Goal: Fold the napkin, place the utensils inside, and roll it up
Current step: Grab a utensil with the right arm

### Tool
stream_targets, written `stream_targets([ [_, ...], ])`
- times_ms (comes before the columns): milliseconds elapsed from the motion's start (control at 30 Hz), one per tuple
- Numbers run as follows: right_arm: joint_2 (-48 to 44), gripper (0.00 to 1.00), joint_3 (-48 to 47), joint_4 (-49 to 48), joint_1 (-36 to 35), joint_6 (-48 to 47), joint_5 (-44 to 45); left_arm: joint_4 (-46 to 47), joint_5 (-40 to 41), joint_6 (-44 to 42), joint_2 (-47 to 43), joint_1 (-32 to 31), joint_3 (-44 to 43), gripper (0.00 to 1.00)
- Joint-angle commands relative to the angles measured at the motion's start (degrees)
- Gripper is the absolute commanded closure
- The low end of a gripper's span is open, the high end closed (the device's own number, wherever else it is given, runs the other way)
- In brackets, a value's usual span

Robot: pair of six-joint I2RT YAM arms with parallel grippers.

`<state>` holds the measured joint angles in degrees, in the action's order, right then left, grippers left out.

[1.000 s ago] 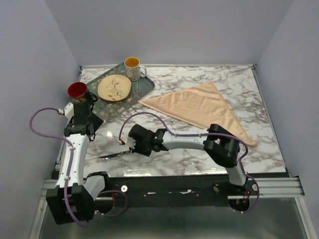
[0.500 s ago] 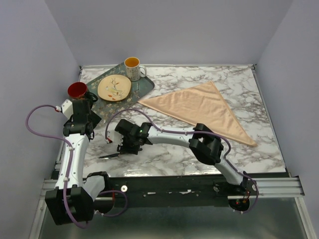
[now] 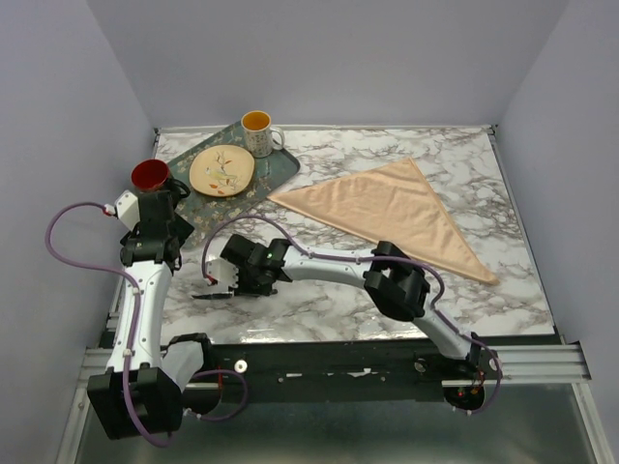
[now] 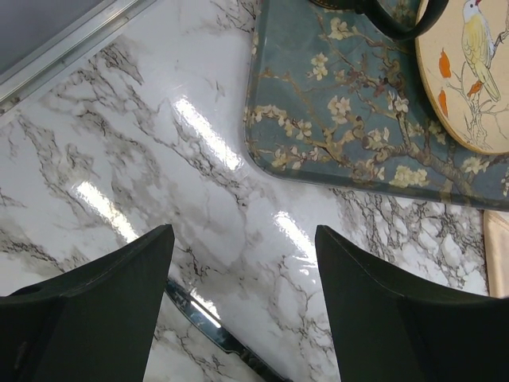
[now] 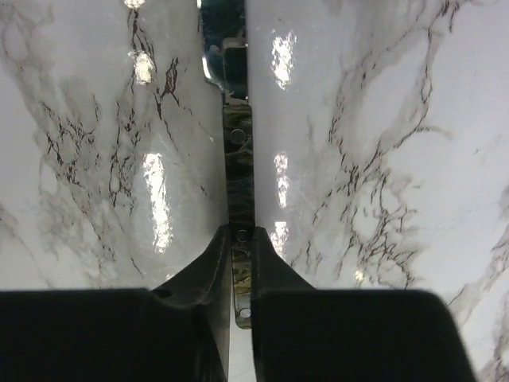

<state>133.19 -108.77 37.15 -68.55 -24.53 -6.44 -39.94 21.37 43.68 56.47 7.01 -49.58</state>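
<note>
The peach-tan napkin (image 3: 387, 213) lies folded in a triangle at the right of the marble table; its edge shows in the left wrist view (image 4: 499, 255). One dark-silvery knife (image 3: 203, 295) lies at the front left. My right gripper (image 3: 230, 286) is shut on the knife's handle (image 5: 238, 159), its jaws (image 5: 240, 239) pinching it low over the table. My left gripper (image 3: 160, 242) hangs open and empty (image 4: 242, 239) above the marble, with the knife's blade (image 4: 211, 326) below it. Other utensils are not in view.
A blue floral tray (image 3: 276, 169) at the back left holds a cream floral plate (image 3: 221, 170) and a white mug with a yellow inside (image 3: 257, 131). A red mug (image 3: 150, 175) stands at its left end. The tray's corner (image 4: 334, 135) lies just beyond my left gripper.
My right arm has reached further left along the knife and now grips its handle. The knife's tip has shifted slightly. My left arm has barely moved.
</note>
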Motion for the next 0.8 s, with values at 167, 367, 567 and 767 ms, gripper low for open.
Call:
stream_targets([
  [167,-8.98,0.99,26.17,-0.30,1.14,3.70,5.73,1.09,2.28,-1.14,0.13,-0.15,-2.62,0.19],
  [367,-22.52,0.99,43.19,-3.22,4.82,9.32,9.07,1.97,-0.87,-0.53,1.54,-0.06,-2.19,0.19],
  [567,-29.12,0.98,51.20,-4.45,7.20,11.97,10.04,2.68,-6.07,-1.93,5.75,-0.06,-3.24,0.19],
  [767,-28.42,0.64,46.03,-4.10,7.91,12.23,8.90,3.11,-8.36,-2.11,7.52,-0.24,-4.12,0.19],
])
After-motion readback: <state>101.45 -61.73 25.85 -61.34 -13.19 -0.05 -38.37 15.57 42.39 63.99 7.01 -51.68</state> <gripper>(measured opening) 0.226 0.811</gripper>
